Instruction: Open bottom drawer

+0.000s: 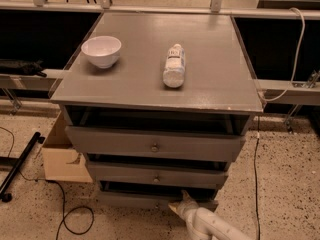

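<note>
The gripper (181, 203) sits low against the front of the bottom drawer (130, 200), seemingly touching it. Whether it is clasping anything, I cannot tell.

Claw (180, 203) at bottom drawer (127, 199), arm (216, 227) cut off.

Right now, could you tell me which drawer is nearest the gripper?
The bottom drawer, lowest of the three grey fronts; the gripper is at its front.

Speckled terrazzo floor (290, 184) all round the grey cabinet (140, 79), cardboard box (60, 159) tucked at its left, dark panels (280, 49) behind, the gripper (181, 200) down low at the cabinet's foot.
</note>
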`<state>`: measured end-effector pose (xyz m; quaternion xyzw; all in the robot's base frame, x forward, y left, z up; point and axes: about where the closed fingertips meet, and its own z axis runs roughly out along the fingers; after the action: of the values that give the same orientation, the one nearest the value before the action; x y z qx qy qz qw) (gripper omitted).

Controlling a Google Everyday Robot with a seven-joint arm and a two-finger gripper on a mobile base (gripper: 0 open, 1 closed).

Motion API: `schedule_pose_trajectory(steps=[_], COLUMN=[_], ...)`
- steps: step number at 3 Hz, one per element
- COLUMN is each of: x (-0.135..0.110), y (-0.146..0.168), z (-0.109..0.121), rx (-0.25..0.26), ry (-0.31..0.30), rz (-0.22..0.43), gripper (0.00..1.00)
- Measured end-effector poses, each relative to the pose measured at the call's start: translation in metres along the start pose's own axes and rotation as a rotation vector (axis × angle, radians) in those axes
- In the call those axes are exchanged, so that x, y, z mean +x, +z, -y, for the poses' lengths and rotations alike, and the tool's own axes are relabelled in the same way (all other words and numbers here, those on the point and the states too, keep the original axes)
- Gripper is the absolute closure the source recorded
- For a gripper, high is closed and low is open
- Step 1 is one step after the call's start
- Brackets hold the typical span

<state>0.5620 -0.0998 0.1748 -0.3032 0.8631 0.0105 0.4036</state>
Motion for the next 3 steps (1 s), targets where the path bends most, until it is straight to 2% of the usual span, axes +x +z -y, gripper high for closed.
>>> schedule_pose_trajectory(steps=[3], x=[0.0112], y=[-0.0127], z=[-0.0023], rx=[-0.004], ry=[0.025], rz=[-0.004], gripper=[1.00])
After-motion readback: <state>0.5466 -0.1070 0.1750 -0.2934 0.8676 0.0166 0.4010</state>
